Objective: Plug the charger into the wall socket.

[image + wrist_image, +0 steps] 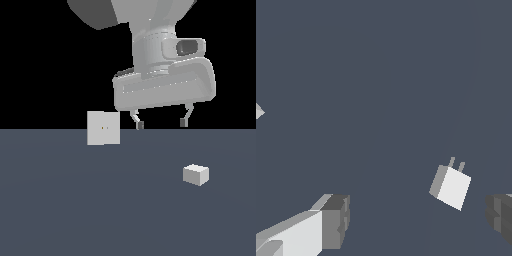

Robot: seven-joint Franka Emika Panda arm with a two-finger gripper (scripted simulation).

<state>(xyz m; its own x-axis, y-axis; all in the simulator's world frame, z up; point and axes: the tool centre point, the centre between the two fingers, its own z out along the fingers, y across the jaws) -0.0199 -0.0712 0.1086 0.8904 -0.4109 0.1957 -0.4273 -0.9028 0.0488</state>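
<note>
while the gripper (161, 122) is held above the bench (75, 210) with fingers (139, 123) spread wide and empty, the charger (195, 174) is seen lying flat, well apart from the upright wall socket (103, 128).

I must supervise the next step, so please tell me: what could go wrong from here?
1. The open pincer hangs above the floor, away from the charger; descending as it stands would probably miss it.
2. The charger's prongs look thin; a skewed grasp could misalign them with the wall socket.
</note>
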